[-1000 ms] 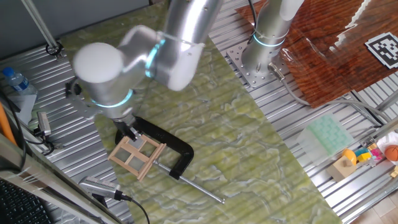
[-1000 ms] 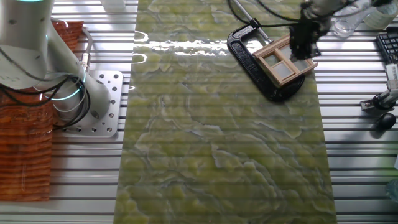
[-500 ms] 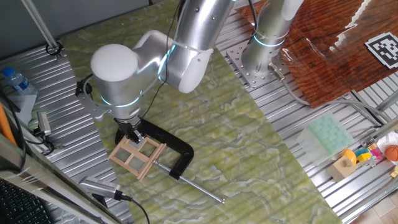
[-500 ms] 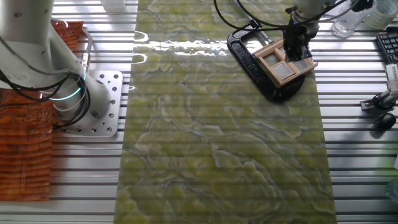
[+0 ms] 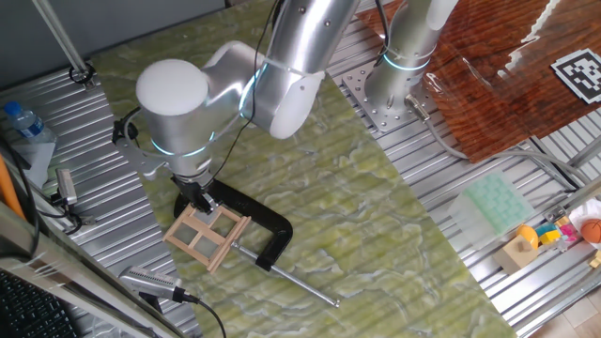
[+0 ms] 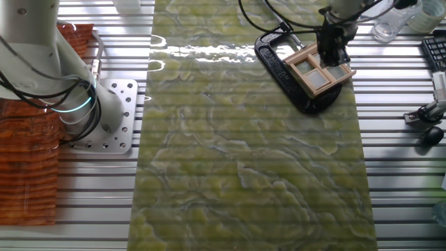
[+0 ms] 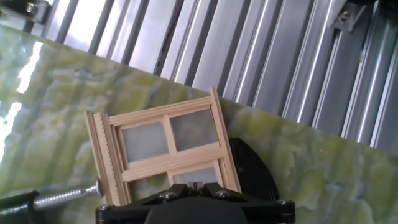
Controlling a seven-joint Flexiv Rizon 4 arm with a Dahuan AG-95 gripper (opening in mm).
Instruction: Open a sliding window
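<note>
The sliding window is a small light-wood frame with three greyish panes and one open gap. It lies flat on the green mat, partly on the black C-clamp. It also shows in the other fixed view and in the hand view. My gripper points straight down at the window's edge next to the clamp, as the other fixed view also shows. In the hand view the gripper has its fingers closed together right over the near pane. Whether they touch the wood cannot be told.
The clamp's steel screw rod sticks out toward the mat's front. A water bottle and hand tools lie on the slatted metal to the left. A second arm's base stands behind. A keyboard and a mouse lie beside the mat.
The arm has shifted a little and my gripper has stayed almost in place. The window and clamp have not moved.
</note>
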